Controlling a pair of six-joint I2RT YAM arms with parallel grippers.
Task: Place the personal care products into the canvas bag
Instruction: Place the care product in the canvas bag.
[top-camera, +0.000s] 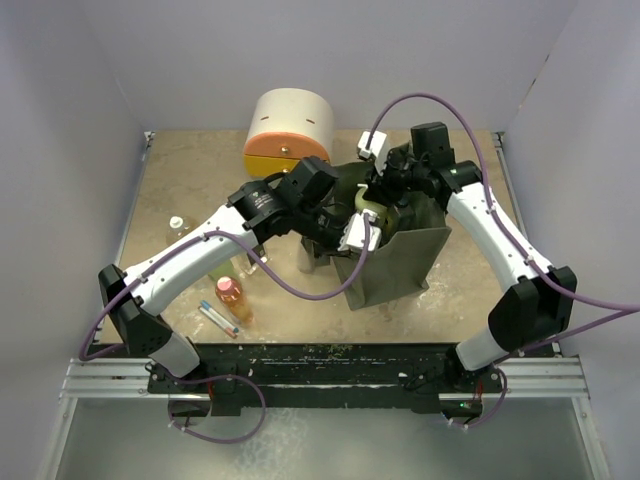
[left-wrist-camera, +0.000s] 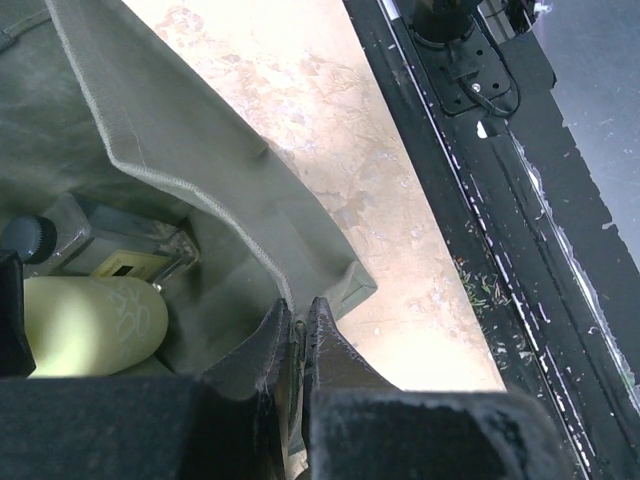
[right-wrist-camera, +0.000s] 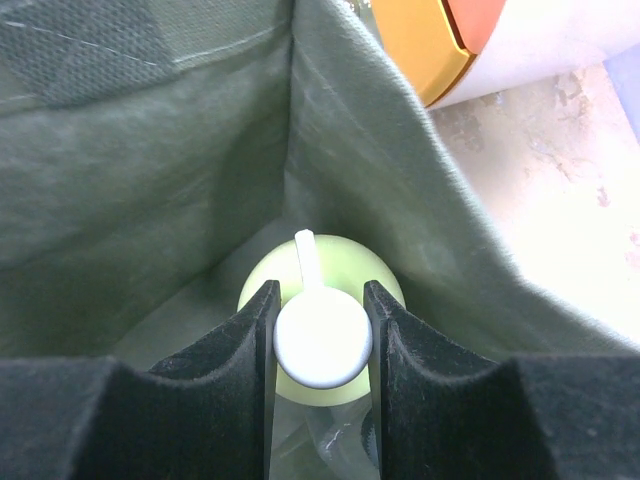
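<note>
The olive canvas bag (top-camera: 395, 262) stands open in the middle of the table. My left gripper (left-wrist-camera: 298, 306) is shut on the bag's near rim (left-wrist-camera: 200, 190), pinching the fabric. My right gripper (right-wrist-camera: 320, 288) reaches down inside the bag, shut on the white pump head (right-wrist-camera: 322, 340) of the pale green bottle (right-wrist-camera: 380, 278). The left wrist view shows that bottle (left-wrist-camera: 90, 325) beside a clear square black-capped bottle (left-wrist-camera: 115, 245) in the bag. On the table to the left lie an orange pink-capped bottle (top-camera: 232, 298), a slim grey one (top-camera: 218, 320) and a clear bottle (top-camera: 178, 228).
The round cream, orange and yellow drawer unit (top-camera: 290, 130) stands behind the bag at the back. Both arms (top-camera: 200, 255) meet at the bag, with purple cables looping over it. The black base rail (top-camera: 330, 360) runs along the near table edge.
</note>
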